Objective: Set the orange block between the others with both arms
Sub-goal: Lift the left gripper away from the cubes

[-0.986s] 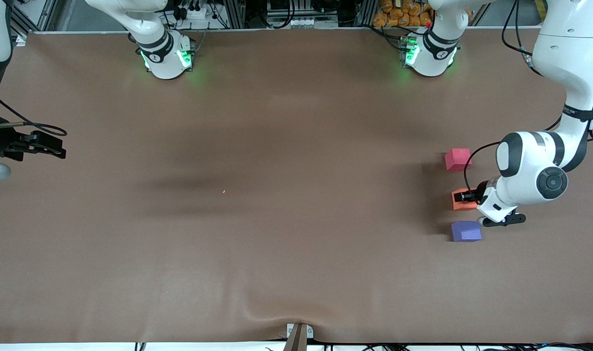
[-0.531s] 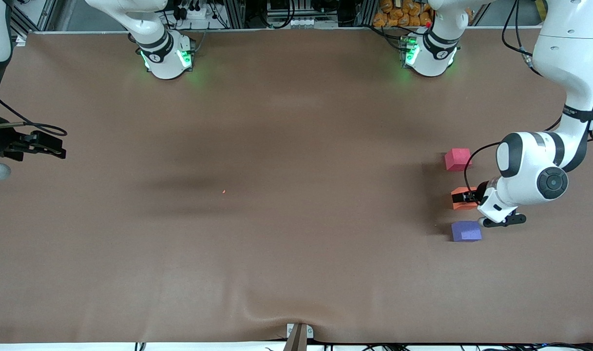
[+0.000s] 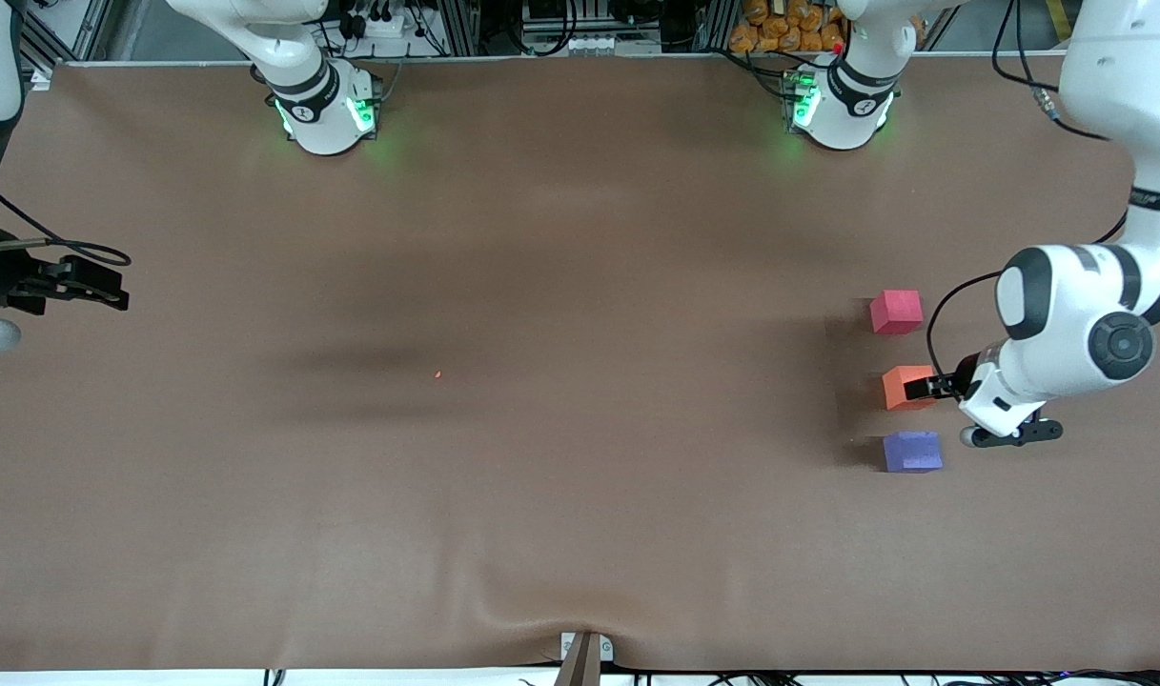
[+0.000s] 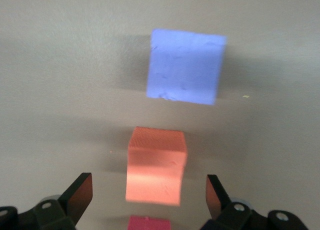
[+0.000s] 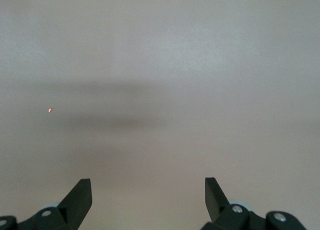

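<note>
The orange block (image 3: 905,388) (image 4: 156,165) rests on the brown table toward the left arm's end. It lies in line between the pinkish-red cube (image 3: 896,312) (image 4: 148,223) and the purple-blue cube (image 3: 912,452) (image 4: 186,67), which is nearest the front camera. My left gripper (image 3: 926,387) (image 4: 148,186) is open above the orange block; its fingers stand wide and clear of the block's sides. My right gripper (image 3: 103,286) (image 5: 148,187) waits open over bare table at the right arm's end, holding nothing.
A tiny orange speck (image 3: 437,373) (image 5: 50,110) lies on the cloth near the middle of the table. A small metal clamp (image 3: 584,653) sits at the table edge nearest the front camera. The left arm's white elbow (image 3: 1075,324) hangs beside the cubes.
The left gripper has opened, let go of the orange block and risen above it. The right arm has not moved.
</note>
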`<control>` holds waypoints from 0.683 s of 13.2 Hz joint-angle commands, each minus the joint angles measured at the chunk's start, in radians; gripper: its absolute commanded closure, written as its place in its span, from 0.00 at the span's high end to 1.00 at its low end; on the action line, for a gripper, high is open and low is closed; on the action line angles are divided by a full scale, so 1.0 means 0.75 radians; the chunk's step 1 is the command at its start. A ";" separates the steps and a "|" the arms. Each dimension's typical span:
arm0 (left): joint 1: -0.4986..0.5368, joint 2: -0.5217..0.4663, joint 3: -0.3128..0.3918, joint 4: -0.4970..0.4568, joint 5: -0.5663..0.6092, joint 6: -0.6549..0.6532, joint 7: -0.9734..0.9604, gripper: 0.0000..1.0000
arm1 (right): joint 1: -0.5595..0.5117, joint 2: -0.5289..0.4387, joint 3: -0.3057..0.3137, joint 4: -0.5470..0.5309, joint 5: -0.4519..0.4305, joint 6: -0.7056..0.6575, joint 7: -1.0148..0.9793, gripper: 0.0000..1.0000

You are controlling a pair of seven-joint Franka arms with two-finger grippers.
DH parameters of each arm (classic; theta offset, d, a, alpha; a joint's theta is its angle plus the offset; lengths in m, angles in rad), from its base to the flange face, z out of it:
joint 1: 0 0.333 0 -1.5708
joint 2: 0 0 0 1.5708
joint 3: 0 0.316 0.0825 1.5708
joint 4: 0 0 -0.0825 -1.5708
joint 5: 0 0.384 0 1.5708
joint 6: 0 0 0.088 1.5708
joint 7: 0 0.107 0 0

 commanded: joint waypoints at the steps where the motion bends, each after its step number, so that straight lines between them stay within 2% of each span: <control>1: 0.009 -0.107 -0.095 0.130 -0.011 -0.239 0.008 1.00 | -0.008 -0.003 0.005 0.016 -0.014 -0.017 -0.001 1.00; 5: 0.007 -0.215 -0.205 0.351 -0.001 -0.583 -0.008 1.00 | -0.010 -0.003 0.003 0.016 -0.014 -0.019 0.001 1.00; 9: 0.011 -0.338 -0.258 0.374 0.001 -0.647 0.016 1.00 | -0.012 -0.003 0.001 0.016 -0.012 -0.021 0.003 1.00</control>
